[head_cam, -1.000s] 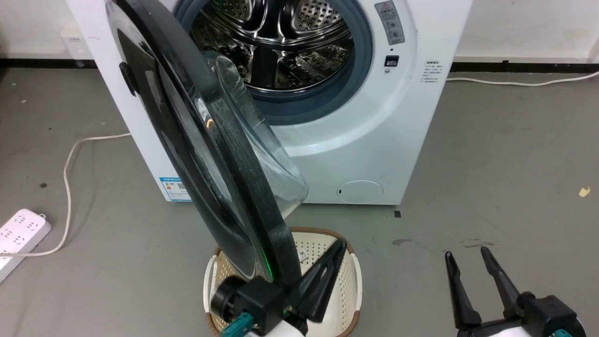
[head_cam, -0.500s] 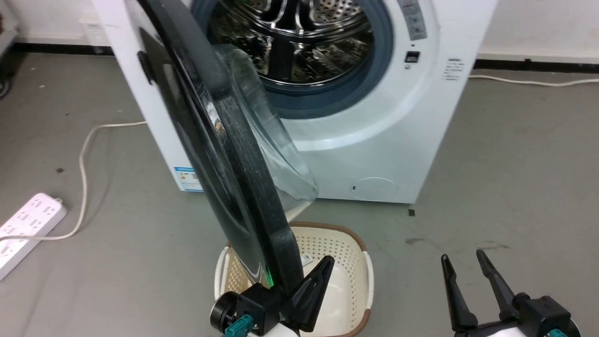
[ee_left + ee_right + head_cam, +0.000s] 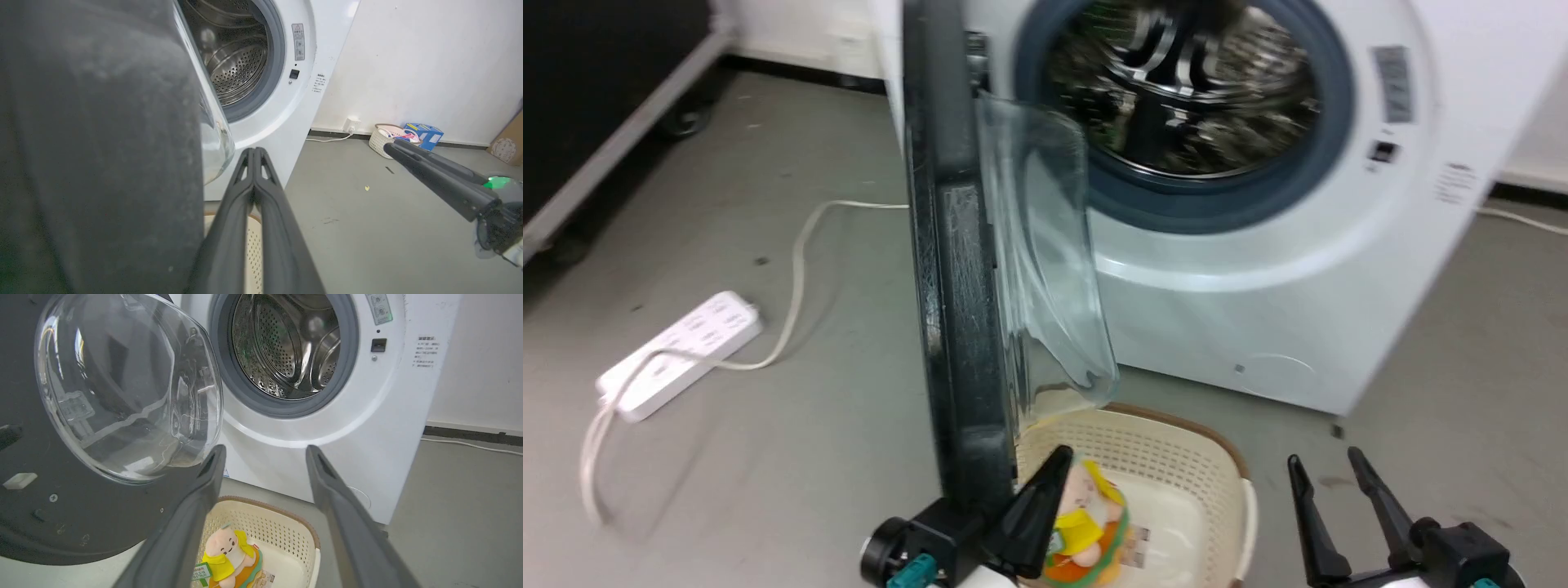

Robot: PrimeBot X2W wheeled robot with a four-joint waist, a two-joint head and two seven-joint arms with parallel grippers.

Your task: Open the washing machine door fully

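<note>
At the door's bottom rim, left pincer point(image 3: 1058, 459): closed, both fingers pressed flat together. It lies on the glass side of the washing machine door point(image 3: 956, 286), just beside the rim; whether it touches cannot be told.
Right pincer point(image 3: 1323, 459): open and holding nothing, low at the right, well apart from the door, fingers pointing toward the washing machine point(image 3: 1258, 286).
Door: hung on the washer's left side and standing out roughly square to the white front, edge-on to the head camera. Its clear glass bowl point(image 3: 122, 384) faces the opening.
Below the door: a cream basket point(image 3: 1176, 420) on the floor with a plush toy point(image 3: 1086, 523) inside, beneath the glass bowl.
Head view adds: a white power strip point(image 3: 678, 351) and its cord point(image 3: 800, 269) left of the door, and a dark wheeled unit point(image 3: 605, 82) at the far left. This picture is smeared.
Left wrist view adds: a second basket point(image 3: 382, 139), a blue box point(image 3: 425, 132) and a cardboard box point(image 3: 506, 145) along the white wall point(image 3: 408, 61).
Right wrist view adds: a sharp look at the perforated drum point(image 3: 286, 347) and the grey ring point(image 3: 253, 400) around it.
Floor point(image 3: 768, 457): smooth and grey.
Open room: the floor runs from the door's outer face to the power strip, and again to the right of the washer.
</note>
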